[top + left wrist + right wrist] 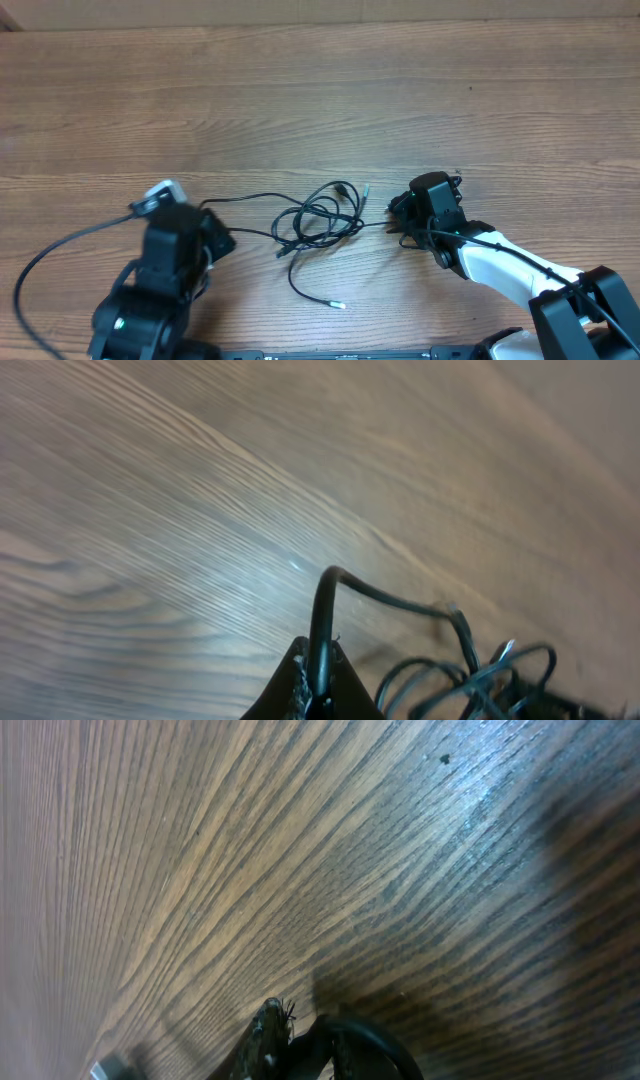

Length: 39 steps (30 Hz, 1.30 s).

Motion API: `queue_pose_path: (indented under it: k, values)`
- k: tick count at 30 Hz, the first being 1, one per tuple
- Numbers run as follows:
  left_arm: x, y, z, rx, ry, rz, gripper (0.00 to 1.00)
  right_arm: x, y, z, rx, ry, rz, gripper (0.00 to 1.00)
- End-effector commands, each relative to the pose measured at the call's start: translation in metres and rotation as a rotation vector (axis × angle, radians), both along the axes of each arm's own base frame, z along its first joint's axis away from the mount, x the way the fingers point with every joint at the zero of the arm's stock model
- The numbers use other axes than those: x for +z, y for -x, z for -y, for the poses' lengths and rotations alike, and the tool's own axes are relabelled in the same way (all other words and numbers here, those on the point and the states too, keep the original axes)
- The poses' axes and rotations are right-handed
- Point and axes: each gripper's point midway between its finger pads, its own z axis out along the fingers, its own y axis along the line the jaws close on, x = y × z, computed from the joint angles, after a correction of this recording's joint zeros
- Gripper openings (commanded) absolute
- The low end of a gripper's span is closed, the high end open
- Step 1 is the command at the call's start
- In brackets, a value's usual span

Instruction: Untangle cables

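Left gripper (318, 682): jaws shut tight on one strand of the cables (400, 600); the cord rises from the fingertips and bends over toward the tangle (320, 220). Right gripper (400, 216): jaws narrow, apparently pinching a second strand that runs straight in from the tangle. Tangle: loose overlapping loops lying on the table (300, 80) between the two grippers; one free tail trails from it toward the robot's side and ends in a silvery plug (340, 305). Handling, by judgement: light, limp, thin, smooth-jacketed cord that is likely to slip a slack pinch and snag at crossings. Best held on bare strand just outside the tangle, or behind a plug; draw gently so the loops do not cinch.
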Motion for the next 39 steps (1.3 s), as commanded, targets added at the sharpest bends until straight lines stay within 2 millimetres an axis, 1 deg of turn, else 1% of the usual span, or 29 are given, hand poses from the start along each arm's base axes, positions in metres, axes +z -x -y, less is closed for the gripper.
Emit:
queue_pose_path:
  k: [1, 6, 9, 12, 14, 16, 20, 22, 24, 27, 30, 33, 34, 36, 37, 38, 39]
  values:
    - [0.014, 0.006, -0.033, 0.16, -0.019, 0.069, 0.04, -0.002, -0.002, 0.011, -0.022, 0.046, 0.01, 0.13]
    - [0.023, 0.016, -0.057, 0.259, -0.017, 0.11, 0.05, -0.003, -0.002, 0.011, -0.022, 0.047, 0.008, 0.13]
    - [0.029, 0.019, -0.067, 0.302, -0.022, 0.13, 0.04, -0.003, -0.001, 0.011, -0.022, 0.047, 0.007, 0.13]
    - [0.045, 0.02, -0.078, 0.324, -0.058, 0.163, 0.04, -0.004, 0.0, 0.012, -0.022, 0.049, 0.001, 0.13]
    - [0.062, 0.022, -0.086, 0.345, -0.076, 0.201, 0.04, -0.004, 0.0, 0.012, -0.022, 0.049, 0.002, 0.13]
    - [0.083, 0.024, -0.093, 0.37, -0.091, 0.25, 0.04, -0.003, 0.0, 0.012, -0.022, 0.049, 0.002, 0.13]
    - [0.134, 0.031, -0.101, 0.394, -0.126, 0.372, 0.04, -0.003, 0.0, 0.012, -0.023, 0.049, 0.002, 0.13]
    - [0.161, 0.036, -0.103, 0.396, -0.148, 0.44, 0.04, -0.003, 0.0, 0.012, -0.023, 0.049, 0.002, 0.13]
    - [0.184, 0.042, -0.103, 0.386, -0.172, 0.494, 0.04, -0.003, -0.001, 0.011, -0.023, 0.048, 0.004, 0.13]
    - [0.211, 0.052, -0.104, 0.395, -0.196, 0.558, 0.04, -0.003, -0.001, 0.012, -0.025, 0.051, 0.006, 0.13]
    - [0.229, 0.06, -0.108, 0.43, -0.209, 0.608, 0.04, -0.003, -0.001, 0.013, -0.027, 0.054, 0.006, 0.13]
    - [0.249, 0.064, -0.11, 0.447, -0.21, 0.678, 0.04, -0.003, -0.001, 0.014, -0.034, 0.059, 0.006, 0.13]
    - [0.254, 0.064, -0.109, 0.444, -0.207, 0.698, 0.04, -0.003, -0.002, 0.014, -0.036, 0.06, 0.008, 0.15]
    - [0.256, 0.06, -0.103, 0.411, -0.191, 0.711, 0.04, -0.003, -0.002, 0.014, -0.036, 0.059, 0.009, 0.27]
    - [0.255, 0.058, -0.1, 0.39, -0.183, 0.704, 0.04, -0.003, -0.002, 0.014, -0.035, 0.058, 0.009, 0.34]
    - [0.251, 0.055, -0.096, 0.364, -0.172, 0.69, 0.07, -0.003, -0.002, 0.014, -0.034, 0.056, 0.009, 0.44]
    - [0.246, 0.053, -0.093, 0.345, -0.165, 0.669, 0.13, -0.003, -0.002, 0.014, -0.034, 0.056, 0.008, 0.52]
